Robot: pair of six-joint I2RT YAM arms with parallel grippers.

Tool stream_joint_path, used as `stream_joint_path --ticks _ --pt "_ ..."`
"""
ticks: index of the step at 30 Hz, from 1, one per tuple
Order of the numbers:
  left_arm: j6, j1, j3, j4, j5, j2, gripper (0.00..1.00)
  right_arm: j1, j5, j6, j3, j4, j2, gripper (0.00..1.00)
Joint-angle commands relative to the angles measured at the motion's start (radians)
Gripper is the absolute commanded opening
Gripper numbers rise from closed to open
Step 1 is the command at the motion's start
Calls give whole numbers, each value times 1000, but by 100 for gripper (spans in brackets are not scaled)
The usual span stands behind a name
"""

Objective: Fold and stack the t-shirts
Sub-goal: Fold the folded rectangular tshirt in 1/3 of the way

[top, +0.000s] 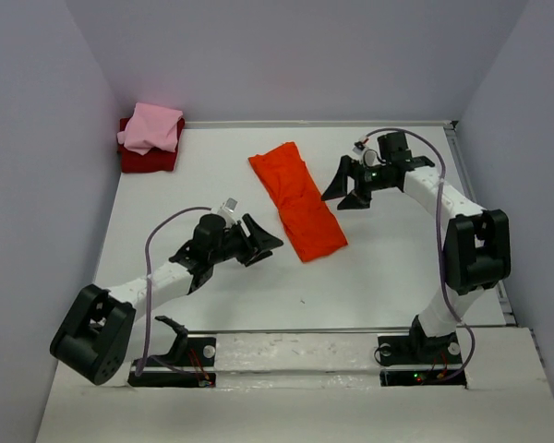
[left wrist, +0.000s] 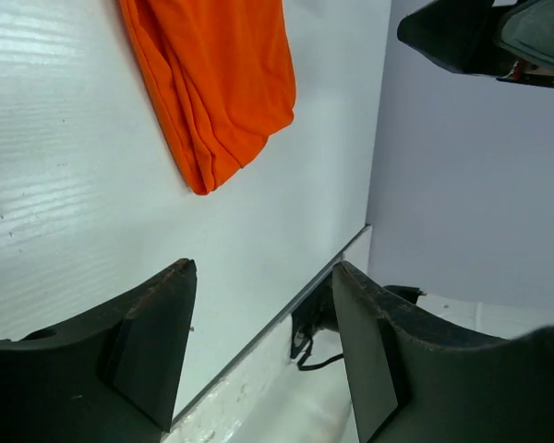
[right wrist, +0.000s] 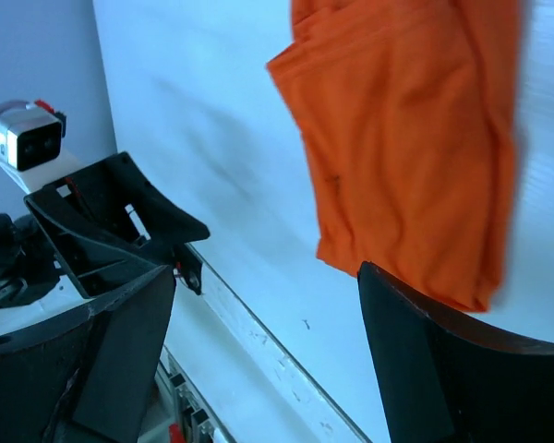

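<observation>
1. Top external view: orange-red t-shirt (top: 297,201) lies flat mid-tabletop (top: 212,185) as a long narrow strip, set diagonally between the two arms.
2. Pink t-shirt (top: 152,127) is folded small and sits on the dark red t-shirt (top: 146,161) in the far-left corner. That stack of two looks done.
3. Left gripper (top: 258,242) is just beside the strip's near end, jaws apart, nothing between them. The left wrist view confirms bare tabletop between the fingers.
4. Right gripper (top: 346,194) is just beside the strip's right edge, near its far half, jaws spread wide, empty, not touching the cloth.
5. Progress, as a judgement: lengthwise folding of the orange-red one appears done. What is left is folding the strip down to a small packet and putting it on the pink one.
6. Hard to see: the dark red shirt is mostly covered by the pink one, with only its front and left edges showing.
7. Both wrist views cut the strip off at the frame top, so neither shows its full length. The right wrist view is smeared along the cloth's right edge.
8. Sleeves are probably tucked inside the strip, but the layers can't be counted from any view.
</observation>
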Motion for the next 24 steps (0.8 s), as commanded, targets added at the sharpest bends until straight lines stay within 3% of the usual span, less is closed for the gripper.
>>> stream_joint_path --ticks 1,14,24 --pt "-162 -1 -96 165 -61 -64 69 -86 6 -100 6 -107 -2 85" --pt "-243 -127 -35 219 -162 161 65 -137 -81 -115 -85 36 183 85" --pt "-259 -187 66 322 -181 392 61 -195 -109 -54 -128 123 234 84"
